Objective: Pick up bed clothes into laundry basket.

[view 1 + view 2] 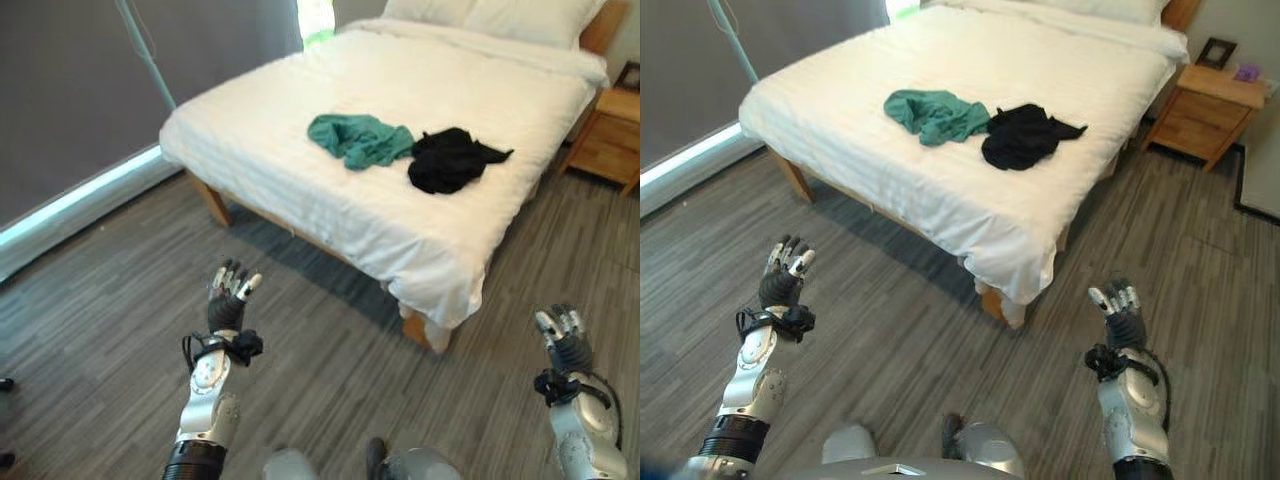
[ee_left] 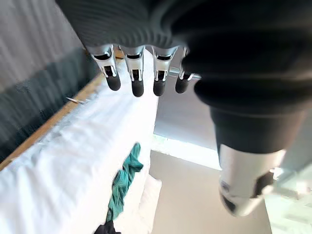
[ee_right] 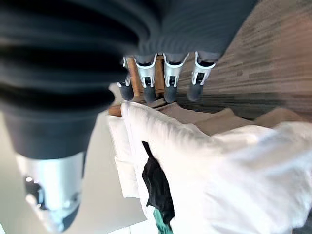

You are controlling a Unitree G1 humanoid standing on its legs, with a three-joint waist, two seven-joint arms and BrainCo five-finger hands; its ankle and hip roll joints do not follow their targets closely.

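Note:
A crumpled teal garment (image 1: 358, 138) and a black garment (image 1: 450, 158) lie side by side on the white bed (image 1: 300, 170), the teal one to the left. Both hands hover over the wood floor short of the bed, well apart from the clothes. My left hand (image 1: 228, 298) is raised at the lower left with fingers straight and nothing in it. My right hand (image 1: 1118, 312) is raised at the lower right, fingers straight and empty too. The teal garment (image 2: 124, 180) shows past the left hand's fingers, and the black garment (image 3: 157, 187) shows past the right hand's.
A wooden nightstand (image 1: 1202, 110) stands right of the bed, with a small picture frame (image 1: 1217, 52) on it. Pillows (image 1: 500, 15) lie at the bed's head. A grey curtain (image 1: 90, 80) and window wall run along the left. Wood floor (image 1: 330, 370) lies between me and the bed.

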